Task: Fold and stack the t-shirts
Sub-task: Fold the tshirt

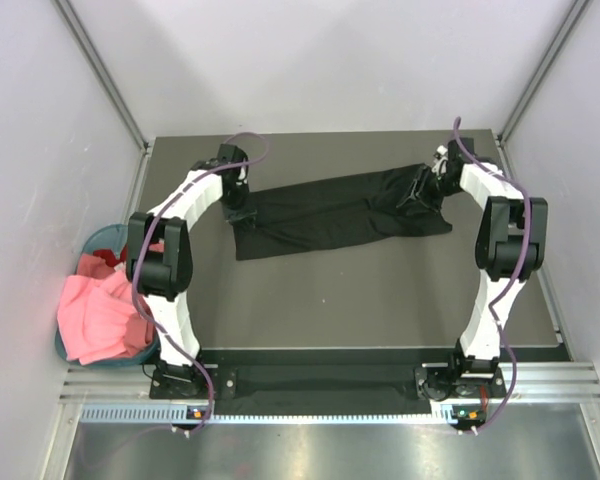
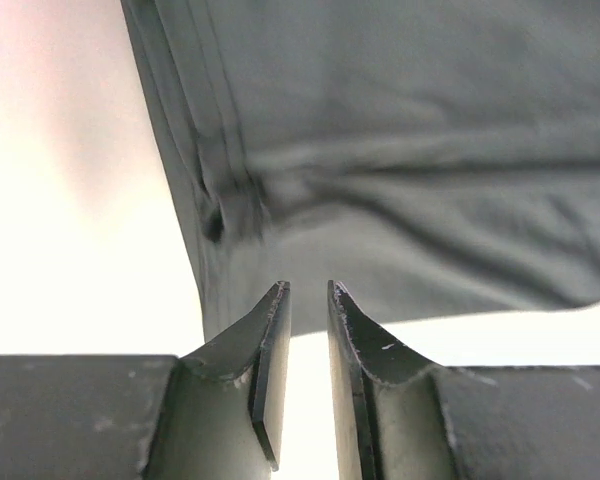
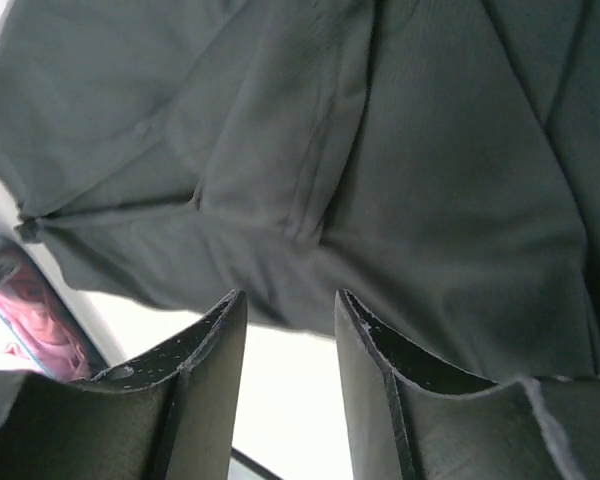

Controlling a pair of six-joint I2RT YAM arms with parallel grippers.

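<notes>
The black t-shirt (image 1: 330,215) lies as a long folded band across the far part of the table. My left gripper (image 1: 238,205) hovers at its left end. In the left wrist view the left gripper (image 2: 308,288) is open by a narrow gap with nothing in it, and the shirt's hemmed edge (image 2: 400,150) lies just past the tips. At the band's right end my right gripper (image 1: 420,190) stands open; the right gripper (image 3: 290,295) has a wider empty gap, with wrinkled black cloth (image 3: 380,150) beyond. Pink and red t-shirts (image 1: 100,310) are heaped at the far left.
A round teal basket (image 1: 105,240) beside the table's left edge holds the pink and red heap, which spills over its rim. The dark table top (image 1: 360,300) stretches bare toward the arm bases. Grey walls close in on the left, right and back.
</notes>
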